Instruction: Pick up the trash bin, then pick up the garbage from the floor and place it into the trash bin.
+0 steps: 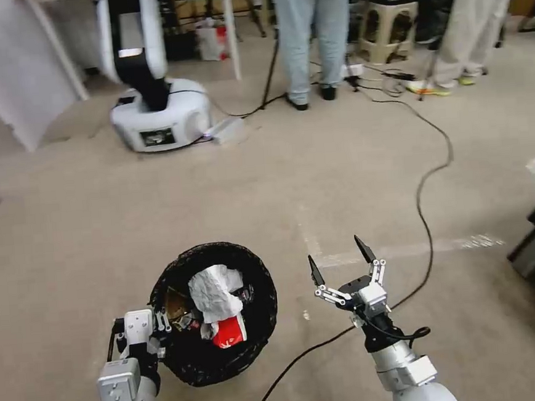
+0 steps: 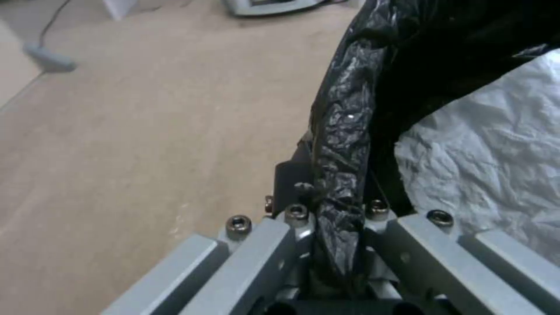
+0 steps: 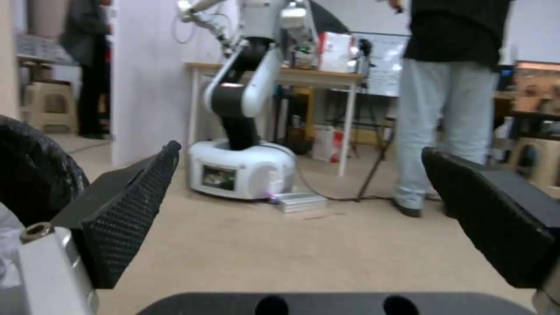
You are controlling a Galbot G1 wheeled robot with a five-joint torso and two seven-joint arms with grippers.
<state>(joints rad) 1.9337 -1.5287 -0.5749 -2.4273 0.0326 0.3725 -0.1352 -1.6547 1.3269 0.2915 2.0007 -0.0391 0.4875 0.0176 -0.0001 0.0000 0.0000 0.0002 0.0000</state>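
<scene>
No legible text or labels anywhere.

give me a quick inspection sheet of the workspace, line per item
surface: tan floor, pale tape mark ahead of the right arm.
job's things: trash bin with black liner, held by its rim; crumpled white paper and a red-and-white packet inside.
clutter: nothing seen loose on the floor nearby.
grippers: left gripper shut on the bin's lined rim; right gripper open, holding nothing, beside the bin.
cables: black cable snakes across the floor at right.
surroundings: another white robot base, table legs, people standing behind.
</scene>
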